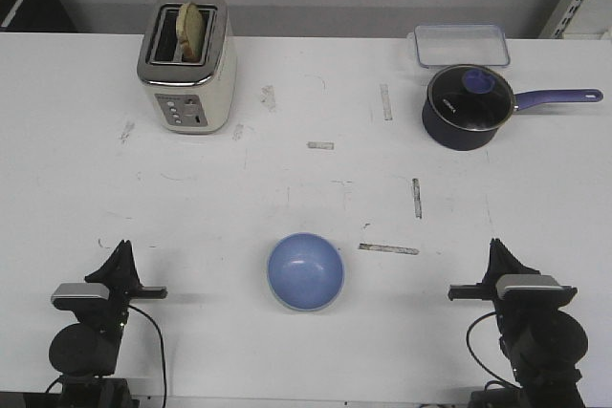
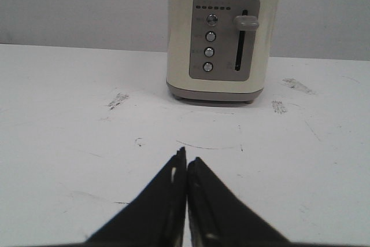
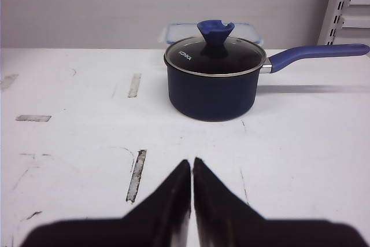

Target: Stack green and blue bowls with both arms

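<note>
both arms low, blue bowl (image 1: 305,271) between.

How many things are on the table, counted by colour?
Blue: 2, the blue bowl and the saucepan
Cream: 1, the toaster
Clear: 1, the lidded container
Green: 0 in view
Total: 4

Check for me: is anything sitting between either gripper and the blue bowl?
Nothing visible. The blue bowl sits alone on the white table, with bare surface between it and the left gripper and the right gripper. The toaster and saucepan stand far behind. No green bowl is in view.
</note>
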